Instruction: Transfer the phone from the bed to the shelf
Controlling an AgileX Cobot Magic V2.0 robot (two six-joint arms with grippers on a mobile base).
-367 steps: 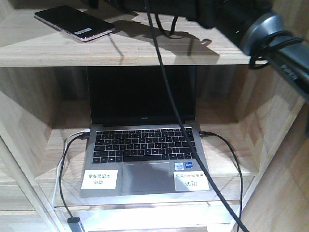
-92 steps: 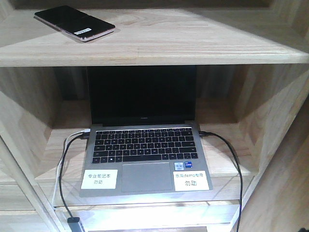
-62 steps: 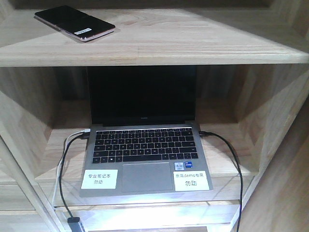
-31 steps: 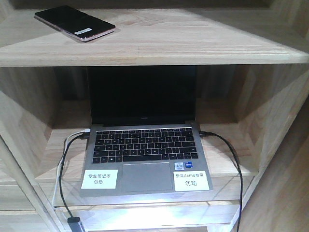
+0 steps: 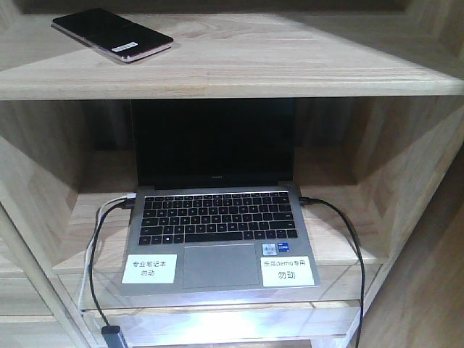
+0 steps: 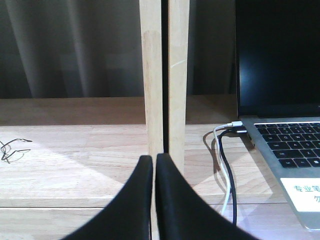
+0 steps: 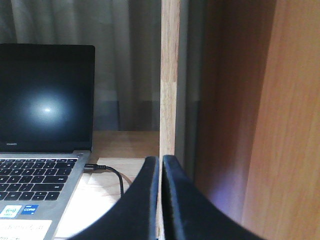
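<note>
Phone [image 5: 111, 34] sticker text too small to read. Shelf [image 5: 290, 61] cut off at top and both sides. Laptop [image 6: 280, 100] cropped by right edge in left wrist view; its label characters truncated. Bed out of frame.

The left gripper [image 6: 154, 162] points at two pale upright posts [image 6: 164, 75] standing side by side, its black fingers [image 6: 135, 200] pressed together with nothing between them. The posts rise from a light wooden board [image 6: 75, 160]. At right sits an open laptop [image 6: 285, 100] with a dark screen; a white and a black cable [image 6: 224, 165] plug into its left edge. A thin wire [image 6: 12, 149] lies far left.
</note>
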